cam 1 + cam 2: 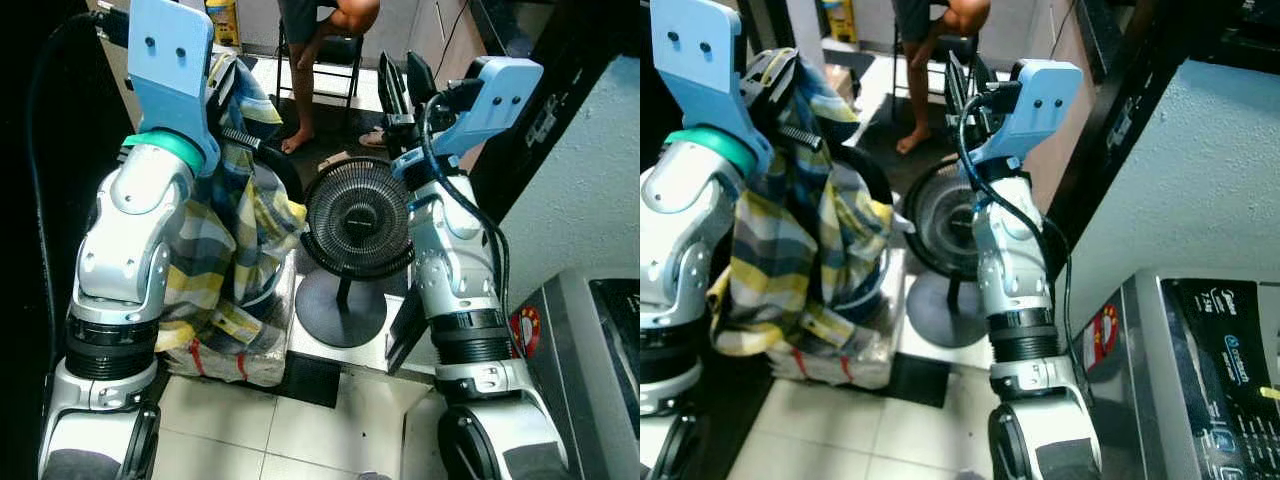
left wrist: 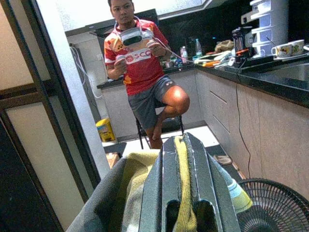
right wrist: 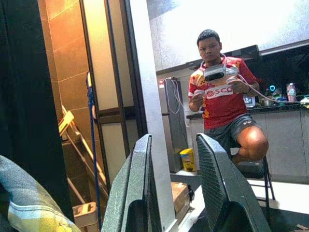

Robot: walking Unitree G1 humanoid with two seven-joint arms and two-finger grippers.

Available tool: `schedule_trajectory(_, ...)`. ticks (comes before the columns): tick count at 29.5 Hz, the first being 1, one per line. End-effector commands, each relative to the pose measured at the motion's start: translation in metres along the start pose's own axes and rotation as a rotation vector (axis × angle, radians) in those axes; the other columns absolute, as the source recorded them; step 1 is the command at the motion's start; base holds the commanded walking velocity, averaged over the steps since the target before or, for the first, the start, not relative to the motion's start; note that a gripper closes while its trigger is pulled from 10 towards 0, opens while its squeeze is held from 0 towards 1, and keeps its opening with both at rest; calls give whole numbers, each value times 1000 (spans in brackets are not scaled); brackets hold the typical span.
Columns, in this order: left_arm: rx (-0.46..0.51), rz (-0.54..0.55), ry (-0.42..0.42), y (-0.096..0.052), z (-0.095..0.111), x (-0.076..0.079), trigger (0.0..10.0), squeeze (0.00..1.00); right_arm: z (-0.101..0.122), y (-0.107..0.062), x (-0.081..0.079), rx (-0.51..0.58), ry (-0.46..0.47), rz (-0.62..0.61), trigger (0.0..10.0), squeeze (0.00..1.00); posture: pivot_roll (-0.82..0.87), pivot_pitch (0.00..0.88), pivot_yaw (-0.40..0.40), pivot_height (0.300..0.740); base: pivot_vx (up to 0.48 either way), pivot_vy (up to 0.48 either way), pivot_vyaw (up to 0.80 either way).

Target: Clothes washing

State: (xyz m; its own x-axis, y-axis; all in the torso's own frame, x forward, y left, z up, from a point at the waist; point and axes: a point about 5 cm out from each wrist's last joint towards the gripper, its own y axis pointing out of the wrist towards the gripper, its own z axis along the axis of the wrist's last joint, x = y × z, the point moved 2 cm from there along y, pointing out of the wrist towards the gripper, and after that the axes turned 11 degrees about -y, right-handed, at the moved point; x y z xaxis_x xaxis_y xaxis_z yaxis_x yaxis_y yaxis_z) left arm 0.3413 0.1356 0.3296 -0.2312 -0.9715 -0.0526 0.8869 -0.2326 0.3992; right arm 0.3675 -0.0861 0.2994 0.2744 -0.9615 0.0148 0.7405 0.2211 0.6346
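Up on my left side, I have the left gripper (image 2: 182, 193) raised with its two black fingers pinched tight on a fold of the plaid shirt (image 1: 235, 230); yellow cloth shows squeezed between them in the wrist view. The shirt, yellow, blue and white check, hangs down along my left forearm and drapes over a plastic-wrapped bundle (image 1: 225, 355) on the floor. My right gripper (image 3: 176, 188) is held up at the far right with a clear gap between its fingers and nothing in them.

Room is tight. A black floor fan (image 1: 358, 222) stands on its round base between my arms, just beside the hanging shirt. To the near right sits the washing machine (image 1: 1185, 380), its grey lid edge close to my right arm; a white wall (image 1: 1200, 170) rises behind it. A dark door frame closes off my left.

Farther off a person (image 2: 145, 72) sits on a stool (image 2: 164, 128), barefoot, holding a controller, beside a counter (image 2: 260, 72) with cups. The red jersey reads "SCG" as far as I can tell. The washer's panel lettering is too small to read, apart from a red round sticker (image 1: 1106, 332).
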Motion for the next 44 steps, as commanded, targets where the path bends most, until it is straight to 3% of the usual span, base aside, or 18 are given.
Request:
schedule_trajectory(1, 31, 9, -9, -1, 7, -2, 10000, 0, 0, -2, 1, -1, -2, -5, 10000, 0, 86, 14, -6, 728, 0, 0, 0)
schedule_trajectory(5, 27, 12, -13, -1, 7, -2, 10000, 0, -2, -3, 1, -12, -2, -4, 10000, 0, 86, 17, -8, 728, 0, 0, 0)
schedule_trajectory(31, 25, 29, -24, 0, 6, -5, 10000, 0, -5, -4, 1, -28, -4, 1, 10000, 0, 83, 20, -9, 728, 0, 388, 0)
schedule_trajectory(44, 36, 13, -7, 0, 8, -2, 10000, 0, -5, -5, -1, -29, -17, 17, 10000, 0, 82, 18, -8, 728, 0, 0, -62)
